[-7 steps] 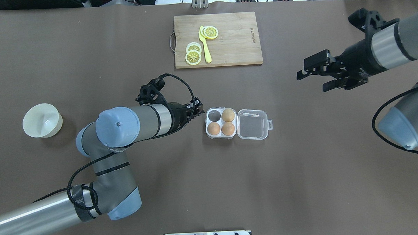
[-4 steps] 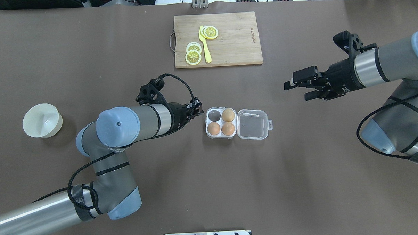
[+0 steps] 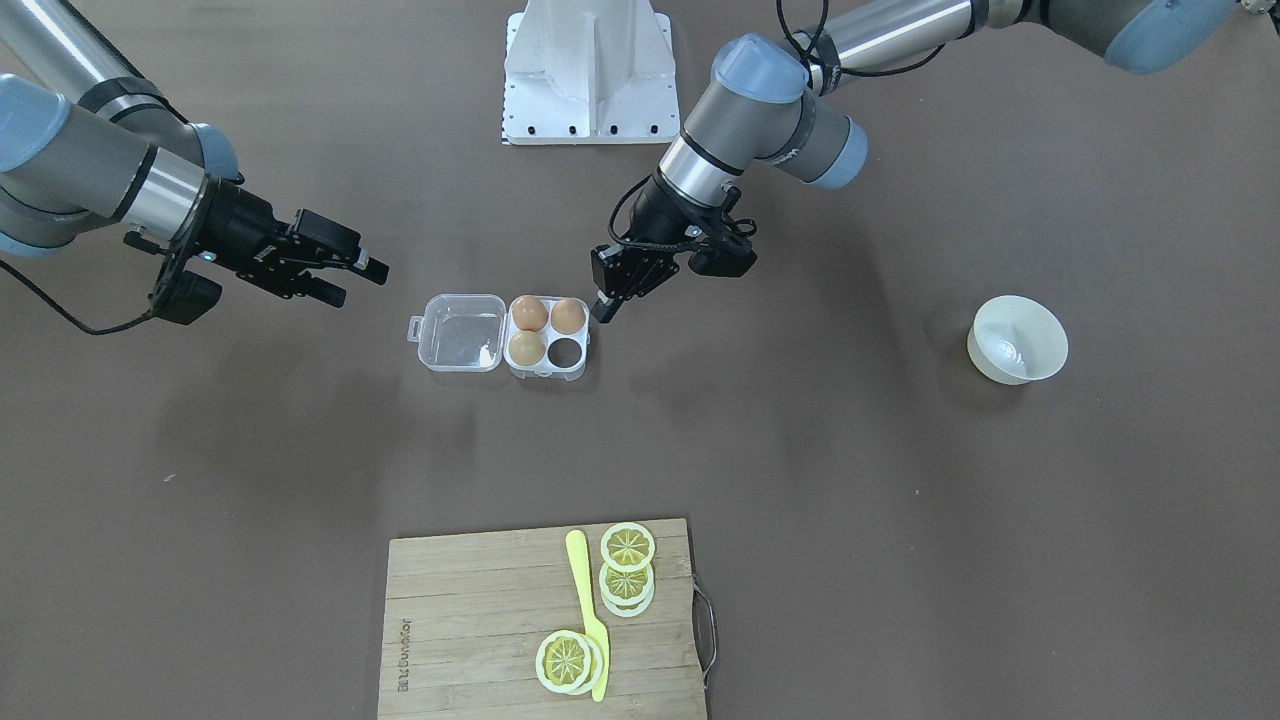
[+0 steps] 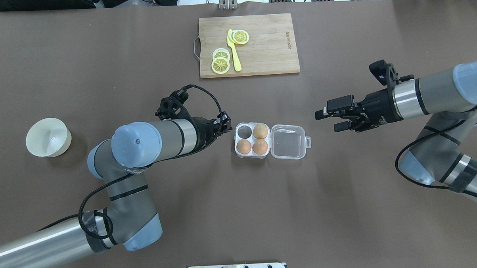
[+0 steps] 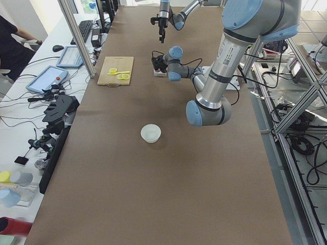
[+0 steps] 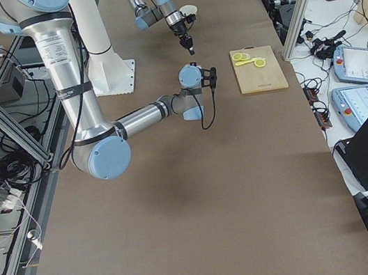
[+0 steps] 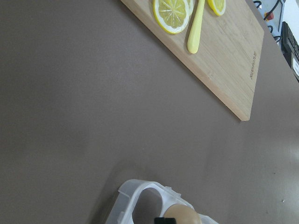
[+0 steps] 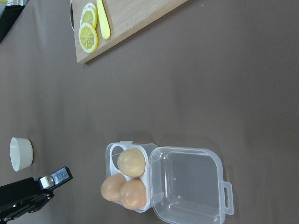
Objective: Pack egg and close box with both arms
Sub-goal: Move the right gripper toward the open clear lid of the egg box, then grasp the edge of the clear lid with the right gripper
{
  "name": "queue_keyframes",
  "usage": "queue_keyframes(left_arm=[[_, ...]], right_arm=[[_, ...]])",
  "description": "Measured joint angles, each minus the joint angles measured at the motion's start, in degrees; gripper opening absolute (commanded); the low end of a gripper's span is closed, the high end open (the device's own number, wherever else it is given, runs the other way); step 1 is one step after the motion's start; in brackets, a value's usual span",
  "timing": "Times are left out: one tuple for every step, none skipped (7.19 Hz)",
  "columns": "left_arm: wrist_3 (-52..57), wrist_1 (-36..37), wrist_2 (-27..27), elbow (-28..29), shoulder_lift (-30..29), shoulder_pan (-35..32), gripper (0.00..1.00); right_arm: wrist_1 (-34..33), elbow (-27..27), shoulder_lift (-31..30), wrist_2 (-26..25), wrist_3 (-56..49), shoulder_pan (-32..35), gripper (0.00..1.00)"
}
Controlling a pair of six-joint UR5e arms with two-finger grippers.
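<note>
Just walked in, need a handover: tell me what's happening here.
A two-armed robot is packing eggs into a clear box. Three eggs sit in its cells, one cell is empty, and the lid lies open. The left gripper hangs by the empty cell; the right gripper, open and empty, hovers beyond the lid.

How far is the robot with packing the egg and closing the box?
So far: two brown eggs and a paler egg sit in the box, with one cell empty. In hand: the left gripper is by the box's cell side, contact unclear; the right gripper is open, apart from the lid on its tab side. Remaining: the lid lies flat open and must be folded over and shut.
</note>
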Motion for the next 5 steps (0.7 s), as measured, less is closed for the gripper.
queue_keyframes(left_arm=[[0.0,1.0,0.0,0.0,-0.3,0.0,0.0],[0.0,1.6,0.0,0.0,-0.5,0.1,0.0],[0.1,1.9,0.0,0.0,-0.7,0.1,0.0],[0.1,2.5,0.0,0.0,-0.9,0.1,0.0],[0.1,3.2,0.0,-0.1,-1.0,0.1,0.0]], right_arm=[[4.6,-3.3,0.3,-0.8,0.5,-0.9,0.99],[11.4,-7.4,0.4,-1.2,2.3,-1.3,0.99],[16.6,-9.9,0.5,-1.5,5.3,-1.4,0.99],[19.5,-11.3,0.5,-1.8,7.4,-1.7,0.99],[20.5,-12.2,0.6,-2.5,8.2,-2.4,0.99]])
